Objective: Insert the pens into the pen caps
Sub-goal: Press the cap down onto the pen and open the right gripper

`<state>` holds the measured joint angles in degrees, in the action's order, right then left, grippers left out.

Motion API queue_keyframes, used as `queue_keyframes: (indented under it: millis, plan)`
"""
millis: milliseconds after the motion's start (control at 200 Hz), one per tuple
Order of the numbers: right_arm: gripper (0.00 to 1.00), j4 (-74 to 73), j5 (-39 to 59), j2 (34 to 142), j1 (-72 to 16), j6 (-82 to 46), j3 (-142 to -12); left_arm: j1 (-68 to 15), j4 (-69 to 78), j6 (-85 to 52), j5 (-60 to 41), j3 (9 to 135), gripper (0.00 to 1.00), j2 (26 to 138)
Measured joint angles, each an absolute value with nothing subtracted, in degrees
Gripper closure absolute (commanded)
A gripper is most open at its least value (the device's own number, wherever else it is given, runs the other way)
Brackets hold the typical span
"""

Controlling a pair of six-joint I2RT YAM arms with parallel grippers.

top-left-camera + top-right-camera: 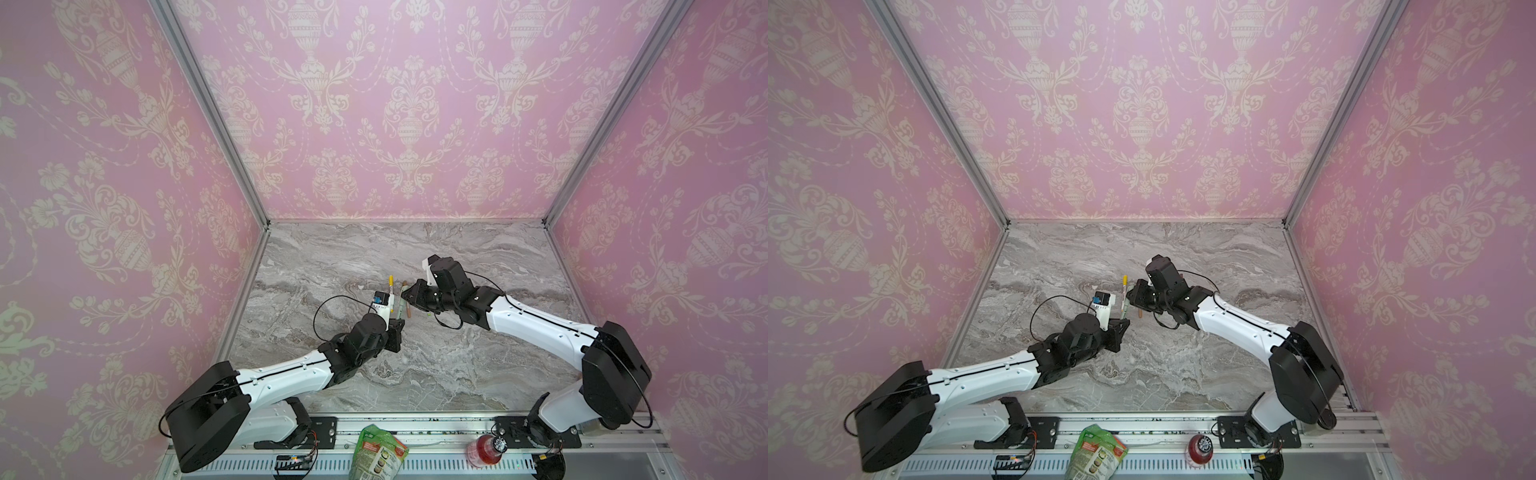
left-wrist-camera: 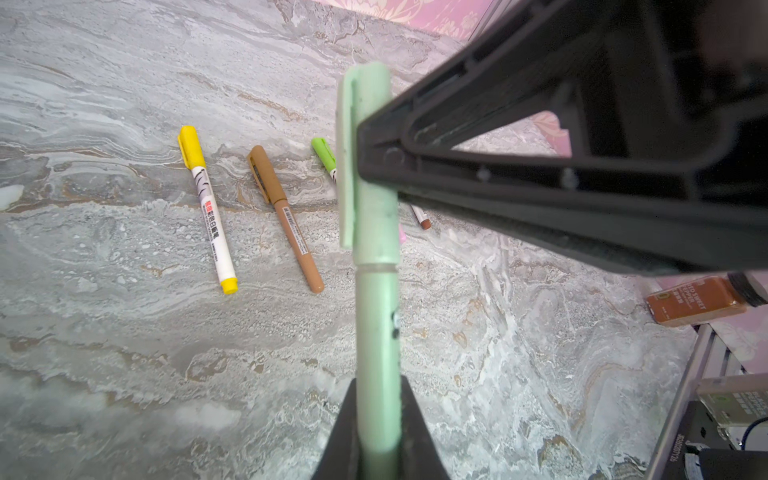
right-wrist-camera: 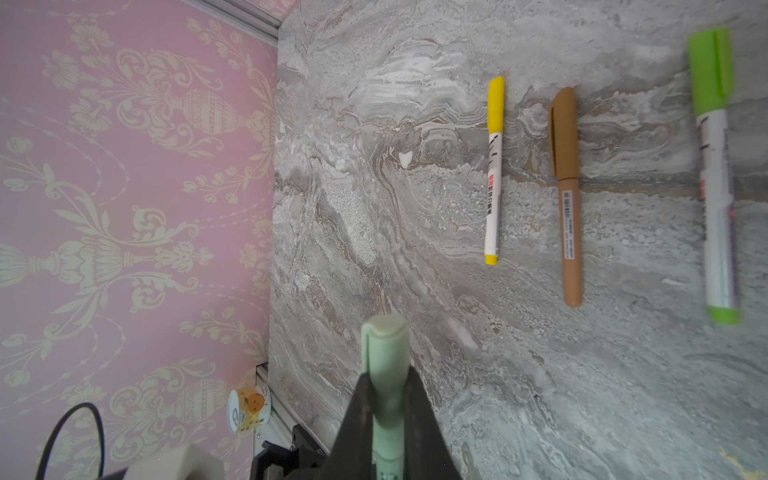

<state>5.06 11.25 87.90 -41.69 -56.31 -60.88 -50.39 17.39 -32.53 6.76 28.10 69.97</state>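
Pale green pen point(image 2: 378, 332): gripped by the barrel between the closed fingers of the left gripper point(image 2: 378, 399). It is held above the marble table point(image 2: 104, 332), near the table's middle in both top views.

Pale green cap point(image 2: 374, 224): seated over the pen's far end and clamped from the side by the right gripper point(image 3: 388, 386), whose jaws are pressed tight on it. The cap's closed end is seen sticking out past the fingertips in the right wrist view. A narrow clear band is noted where cap mouth meets barrel; whether the cap is pushed fully home cannot be told.

On the table, lying flat and already capped: yellow-capped pen point(image 2: 210, 212), tan pen point(image 2: 286, 220) and lime-capped pen point(image 3: 715, 178). They are laid roughly parallel, side by side, not touching.

Brown-ended pen point(image 2: 422, 218): mostly hidden behind the held pen and the right gripper's finger. A pink sliver is glimpsed just beside it, too little to identify.
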Motion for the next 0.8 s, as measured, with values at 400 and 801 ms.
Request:
queue_keyframes:
  millis: [400, 801]
  plan:
    - [1.00, 0.64, 5.89, 88.36, -44.80, -55.44, -59.35, -48.77, 13.10, -28.18, 7.42, 29.43, 1.00, 70.00]
    - [1.00, -5.13, 1.41, 92.01, -48.03, -57.25, -57.60, -46.59, 7.53, -26.22, 6.20, 29.43, 1.00, 70.28]
